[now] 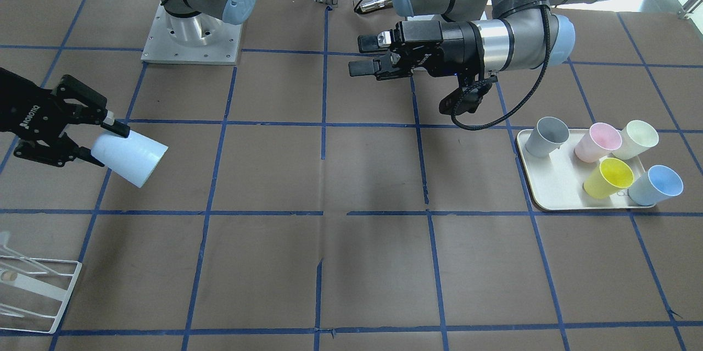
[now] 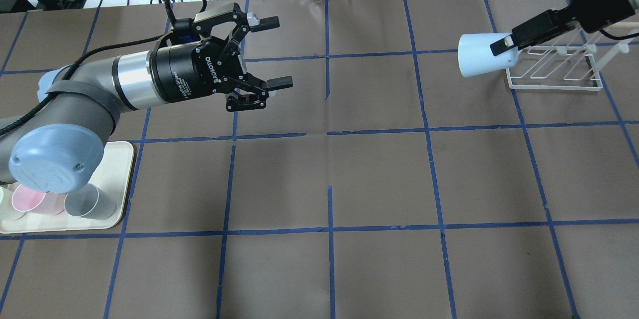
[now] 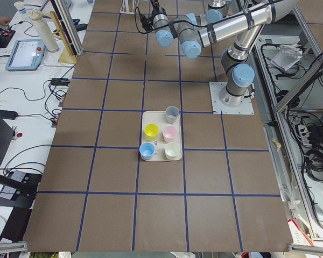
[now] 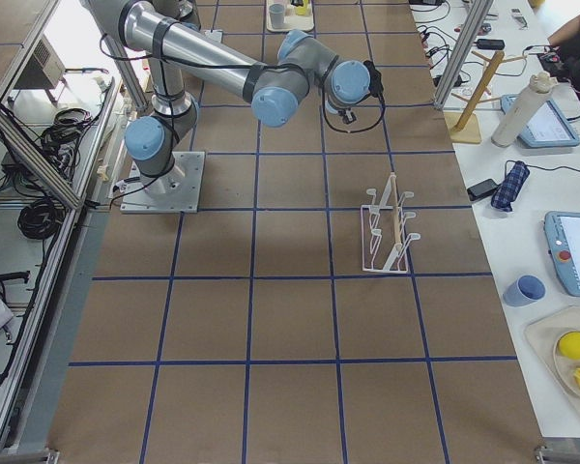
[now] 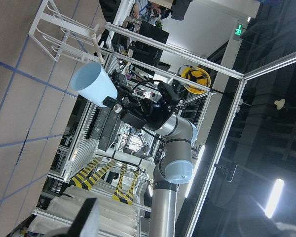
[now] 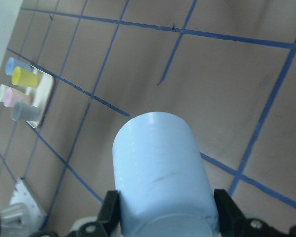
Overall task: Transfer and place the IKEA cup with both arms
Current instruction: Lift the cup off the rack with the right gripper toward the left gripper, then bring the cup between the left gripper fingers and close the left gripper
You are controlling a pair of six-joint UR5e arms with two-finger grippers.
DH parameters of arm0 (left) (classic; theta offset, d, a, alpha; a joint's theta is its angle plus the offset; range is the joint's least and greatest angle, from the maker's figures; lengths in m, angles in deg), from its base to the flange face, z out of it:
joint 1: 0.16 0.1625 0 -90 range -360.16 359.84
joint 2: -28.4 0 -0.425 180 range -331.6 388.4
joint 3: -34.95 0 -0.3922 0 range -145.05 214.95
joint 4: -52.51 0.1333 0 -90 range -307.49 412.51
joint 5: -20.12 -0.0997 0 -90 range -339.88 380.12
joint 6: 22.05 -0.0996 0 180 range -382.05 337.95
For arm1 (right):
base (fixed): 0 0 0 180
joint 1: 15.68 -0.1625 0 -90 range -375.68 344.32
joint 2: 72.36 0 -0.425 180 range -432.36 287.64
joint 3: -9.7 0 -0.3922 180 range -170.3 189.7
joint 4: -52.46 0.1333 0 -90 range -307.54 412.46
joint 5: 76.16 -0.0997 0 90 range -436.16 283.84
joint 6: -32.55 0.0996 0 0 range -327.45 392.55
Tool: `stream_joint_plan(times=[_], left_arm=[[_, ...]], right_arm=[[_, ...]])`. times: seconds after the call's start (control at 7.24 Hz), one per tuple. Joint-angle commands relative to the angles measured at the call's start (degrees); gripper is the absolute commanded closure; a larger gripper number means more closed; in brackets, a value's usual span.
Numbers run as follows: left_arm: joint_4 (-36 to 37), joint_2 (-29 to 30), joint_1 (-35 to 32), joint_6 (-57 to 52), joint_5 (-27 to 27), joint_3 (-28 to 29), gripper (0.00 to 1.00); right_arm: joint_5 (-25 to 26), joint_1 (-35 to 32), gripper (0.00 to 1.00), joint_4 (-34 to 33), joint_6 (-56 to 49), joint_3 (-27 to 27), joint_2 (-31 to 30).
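The pale-blue IKEA cup (image 1: 132, 160) hangs sideways in the air over the table, held by its base end in my right gripper (image 1: 107, 145), which is shut on it. In the overhead view the cup (image 2: 481, 55) and right gripper (image 2: 504, 44) are at the far right, in front of the wire rack. In the right wrist view the cup (image 6: 163, 173) fills the space between both fingers. My left gripper (image 1: 360, 56) is open and empty above the table's middle, its jaws facing the cup; it shows in the overhead view (image 2: 278, 52) too. The left wrist view shows the cup (image 5: 91, 84) far off.
A cream tray (image 1: 549, 186) on the robot's left side holds a grey cup (image 1: 546, 137), a pink cup (image 1: 598, 141), a whitish cup (image 1: 637, 138), a yellow cup (image 1: 609, 177) and a second blue cup (image 1: 656, 184). A white wire rack (image 2: 554, 67) stands on the robot's right side.
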Motion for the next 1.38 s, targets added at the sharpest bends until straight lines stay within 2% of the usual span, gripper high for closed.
stream_joint_plan(times=[0.0,0.14,0.41,0.55,0.97,1.24], left_arm=[[4.11,0.31,-0.68,0.12,-0.11,-0.04,0.00],[7.72,0.83,-0.68,0.04,-0.02,-0.12,0.00],[10.73,2.23,-1.73,-0.75,0.33,-0.21,0.00],[10.74,3.02,-3.74,-3.02,3.20,-0.39,0.00],[10.83,5.14,-4.46,-3.83,3.94,-0.39,0.00],[11.35,5.49,-5.07,-3.66,4.02,-0.30,0.00]], right_arm=[[-10.02,-2.92,0.50,13.57,5.28,-0.03,0.46],[-14.23,-4.85,0.49,20.43,5.29,-0.03,0.47],[-16.82,-8.72,0.49,28.81,5.11,-0.03,0.47],[-19.52,-10.04,0.50,34.68,5.02,-0.03,-0.23],[-20.60,-13.64,0.49,36.49,5.02,-0.03,-0.41],[-24.55,-17.16,0.49,36.41,5.11,-0.03,-0.76]])
